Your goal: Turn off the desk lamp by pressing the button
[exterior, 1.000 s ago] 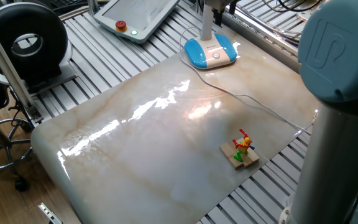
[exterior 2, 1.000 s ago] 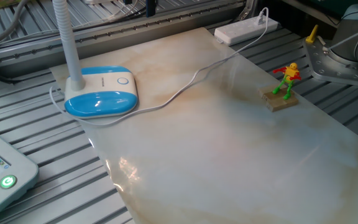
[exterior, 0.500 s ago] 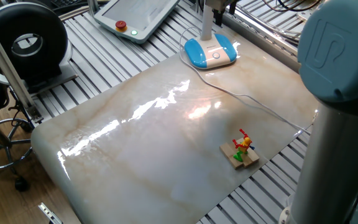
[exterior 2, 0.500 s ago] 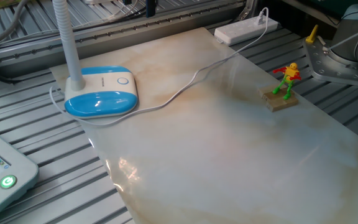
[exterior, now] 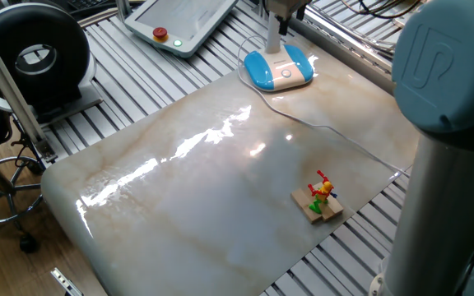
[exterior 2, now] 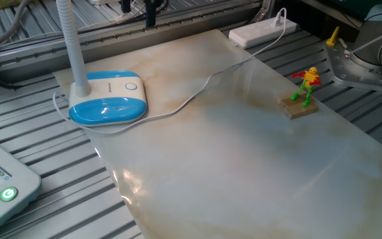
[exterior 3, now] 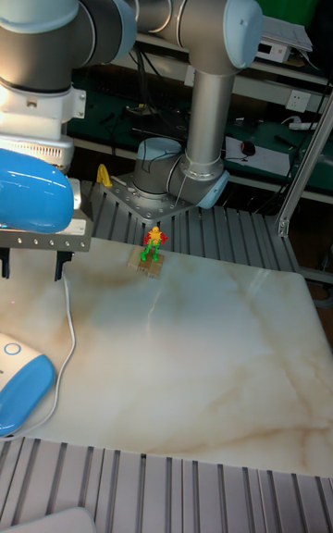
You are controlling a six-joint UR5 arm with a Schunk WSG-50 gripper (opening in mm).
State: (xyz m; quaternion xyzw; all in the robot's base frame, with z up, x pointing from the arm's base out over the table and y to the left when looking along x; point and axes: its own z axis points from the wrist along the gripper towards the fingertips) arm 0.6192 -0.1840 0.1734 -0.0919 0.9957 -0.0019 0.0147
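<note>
The desk lamp (exterior: 280,68) stands at the far edge of the marble slab, with a glossy blue-and-white base (exterior 2: 108,99) and a slim white neck (exterior 2: 70,46). The button (exterior 2: 131,85) is a tiny ringed white dot on the white part of the base, also visible in the tall fixed view (exterior 3: 9,349). My gripper (exterior 3: 30,266) hangs in the air above the base, clear of it. Its two dark fingers (exterior 3: 60,265) stand apart with nothing between them. Only its tips show at the top edge in one fixed view (exterior 2: 139,6) (exterior: 286,8).
A thin white cord (exterior 2: 197,93) runs from the lamp across the slab to a power strip (exterior 2: 262,30). A small toy figure on a wooden block (exterior 2: 302,93) stands near the arm's base. A white pendant with a red knob (exterior: 179,20) lies beyond the slab.
The gripper tips have shifted sideways above the lamp. The warm glow on the marble has faded and the bright reflection is smaller. The lamp and figure have not moved.
</note>
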